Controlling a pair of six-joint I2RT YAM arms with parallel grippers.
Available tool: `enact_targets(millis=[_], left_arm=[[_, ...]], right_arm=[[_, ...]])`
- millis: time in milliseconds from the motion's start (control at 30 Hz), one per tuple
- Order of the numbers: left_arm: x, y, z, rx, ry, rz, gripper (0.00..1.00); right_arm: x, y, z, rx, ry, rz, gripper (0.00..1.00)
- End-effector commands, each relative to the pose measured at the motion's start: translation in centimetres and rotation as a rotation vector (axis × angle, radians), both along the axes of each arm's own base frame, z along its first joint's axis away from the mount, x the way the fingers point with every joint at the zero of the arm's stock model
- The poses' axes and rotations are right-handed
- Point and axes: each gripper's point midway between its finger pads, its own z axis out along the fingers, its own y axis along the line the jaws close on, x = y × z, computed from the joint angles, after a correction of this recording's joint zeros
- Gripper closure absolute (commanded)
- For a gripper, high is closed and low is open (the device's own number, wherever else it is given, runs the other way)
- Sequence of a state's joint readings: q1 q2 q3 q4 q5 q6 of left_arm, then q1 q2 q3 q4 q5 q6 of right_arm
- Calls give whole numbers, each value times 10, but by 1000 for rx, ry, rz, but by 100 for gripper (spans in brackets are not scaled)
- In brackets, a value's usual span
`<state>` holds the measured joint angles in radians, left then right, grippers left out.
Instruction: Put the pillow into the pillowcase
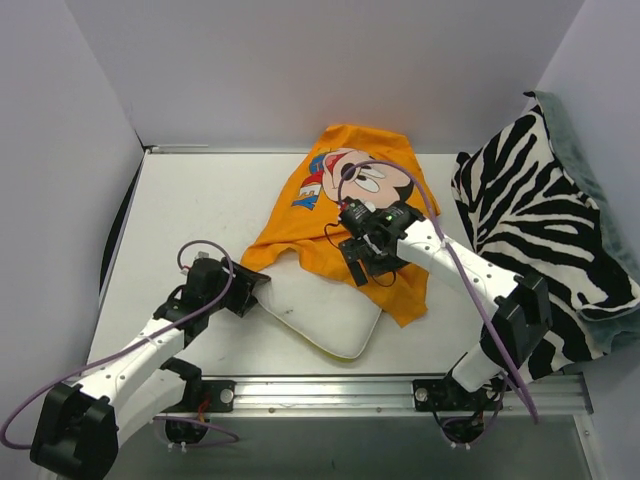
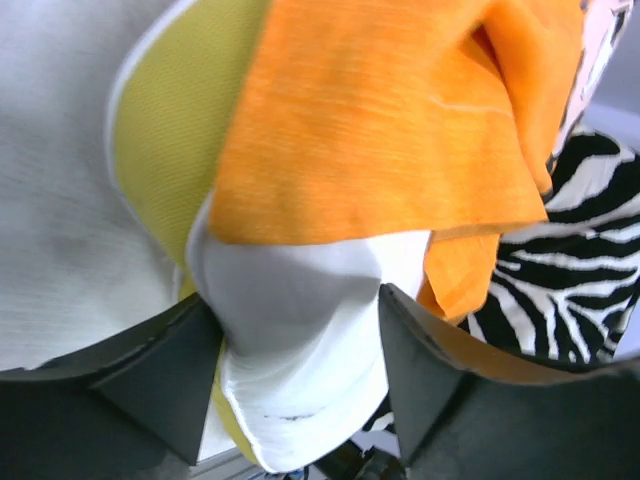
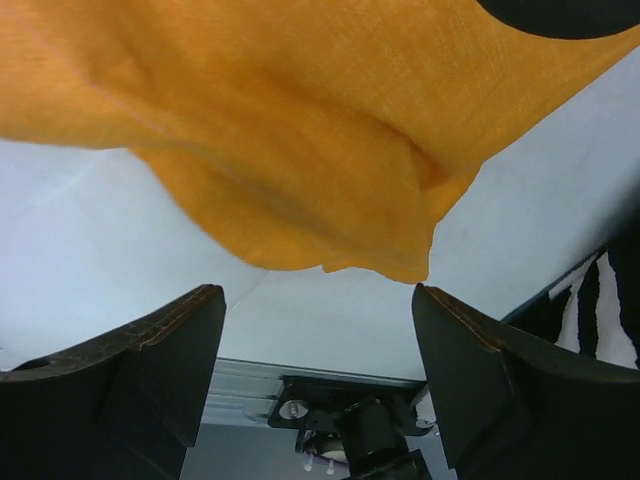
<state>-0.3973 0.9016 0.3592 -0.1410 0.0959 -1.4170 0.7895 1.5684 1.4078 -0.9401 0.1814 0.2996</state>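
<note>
White tabletop (image 1: 200, 200): pillow (image 1: 325, 315) at centre, far end under pillowcase (image 1: 300, 235) toward 12 o'clock. Left gripper (image 1: 256, 290) at pillow's 9 o'clock corner, fingers (image 2: 170, 380) open around it. Right gripper (image 1: 365, 265) over pillowcase's 5 o'clock hem, fingers (image 3: 170, 350) apart.

The white pillow (image 1: 322, 318) is lying near centre, its far edge sitting under the rumpled orange pillowcase (image 1: 335, 215) (Mickey upward).

The white table (image 1: 200, 220) carries the pillow (image 1: 330, 315), pillowcase (image 1: 300, 235) and zebra-striped cushion (image 1: 540, 230).
</note>
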Motion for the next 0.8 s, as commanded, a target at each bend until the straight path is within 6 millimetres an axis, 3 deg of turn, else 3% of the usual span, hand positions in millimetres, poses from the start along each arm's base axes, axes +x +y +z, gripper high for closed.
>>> enact_targets(millis=[0, 100, 133, 167, 233, 333, 467, 533, 600, 667, 733, 767], left_arm=[[-1, -15, 30, -12, -54, -97, 29], [-25, -20, 8, -39, 24, -104, 26], [-28, -21, 2, -65, 49, -70, 27], [-45, -25, -20, -68, 95, -86, 27], [-50, -30, -34, -113, 127, -36, 27], [-55, -41, -50, -108, 153, -59, 27], [-50, -58, -40, -128, 140, -131, 26], [-41, -61, -17, -146, 49, -131, 23], [-33, -56, -5, -112, -27, -73, 19], [-23, -50, -4, -120, -66, -8, 18], [-3, -35, -15, -98, -86, 98, 34], [13, -38, -1, -141, -140, 121, 57]], right_arm=[[13, -7, -24, -46, 11, 28, 23], [16, 6, -53, -47, 65, 77, 27], [17, 8, -58, -57, 72, 87, 40], [21, 13, -64, -61, 76, 95, 52], [20, 26, -61, -44, 75, 130, 79], [14, 45, -51, -1, 66, 177, 100], [-12, 71, -38, 63, 98, 235, 100], [-22, 89, -25, 150, 116, 254, 100], [-41, 119, -12, 280, 182, 284, 100], [-45, 148, 10, 374, 187, 317, 100], [-59, 176, 35, 486, 223, 360, 100], [-64, 183, 43, 525, 235, 369, 100]])
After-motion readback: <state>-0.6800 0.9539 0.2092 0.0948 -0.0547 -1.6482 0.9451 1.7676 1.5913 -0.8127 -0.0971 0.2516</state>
